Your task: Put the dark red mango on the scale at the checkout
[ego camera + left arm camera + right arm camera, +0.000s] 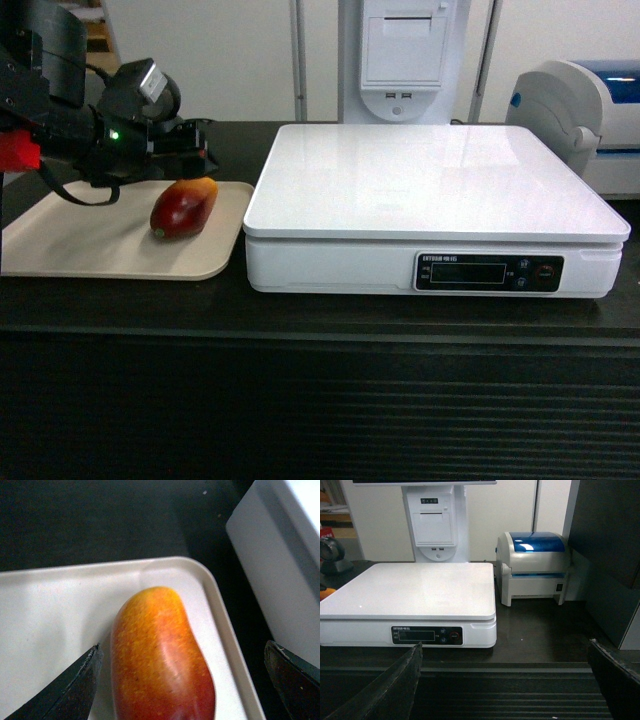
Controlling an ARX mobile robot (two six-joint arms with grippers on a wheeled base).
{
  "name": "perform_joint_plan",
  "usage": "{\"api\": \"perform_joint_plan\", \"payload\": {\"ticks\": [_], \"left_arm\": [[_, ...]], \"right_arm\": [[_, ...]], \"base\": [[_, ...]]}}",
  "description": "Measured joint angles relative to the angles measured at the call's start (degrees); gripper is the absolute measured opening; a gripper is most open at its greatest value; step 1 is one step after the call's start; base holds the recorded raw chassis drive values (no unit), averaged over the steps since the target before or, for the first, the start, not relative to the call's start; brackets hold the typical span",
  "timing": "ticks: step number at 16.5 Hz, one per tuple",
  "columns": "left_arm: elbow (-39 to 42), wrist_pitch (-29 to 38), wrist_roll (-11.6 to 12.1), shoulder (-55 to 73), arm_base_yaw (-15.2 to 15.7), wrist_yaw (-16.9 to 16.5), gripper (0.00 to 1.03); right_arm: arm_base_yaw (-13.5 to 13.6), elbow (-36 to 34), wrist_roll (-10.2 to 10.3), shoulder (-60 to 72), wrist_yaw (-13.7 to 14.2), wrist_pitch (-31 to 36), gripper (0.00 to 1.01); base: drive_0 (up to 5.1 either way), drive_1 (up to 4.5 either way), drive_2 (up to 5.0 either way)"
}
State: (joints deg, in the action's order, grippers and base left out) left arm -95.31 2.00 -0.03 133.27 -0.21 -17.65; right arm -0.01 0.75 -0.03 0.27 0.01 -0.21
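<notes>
Beige tray (90, 250) holds dark red mango (184, 208), orange end toward scale (430, 200).

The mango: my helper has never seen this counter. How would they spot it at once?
Left of the big white scale on the black checkout counter lies a beige tray. The dark red mango rests on it, orange-yellow at one end, the only fruit there.

Beige tray (90, 245), blue-lidded label printer (535, 567)
</notes>
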Motion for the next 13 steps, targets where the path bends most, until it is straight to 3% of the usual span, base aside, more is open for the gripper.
{"api": "perform_joint_plan", "payload": {"ticks": [8,13], "left_arm": [[-9.90,-9.31,-0.81,8.63,0.22,1.33,0.98],[-10.19,-9.75,4.72,9.11,-0.79,4.22,0.98]], "right_arm": [[0.00,0.00,0.00,0.00,0.00,0.00,0.98],[0.00,0.00,0.00,0.00,0.00,0.00,0.98]], "base": [[0.0,0.00,0.0],[0.0,0.00,0.0]]}}
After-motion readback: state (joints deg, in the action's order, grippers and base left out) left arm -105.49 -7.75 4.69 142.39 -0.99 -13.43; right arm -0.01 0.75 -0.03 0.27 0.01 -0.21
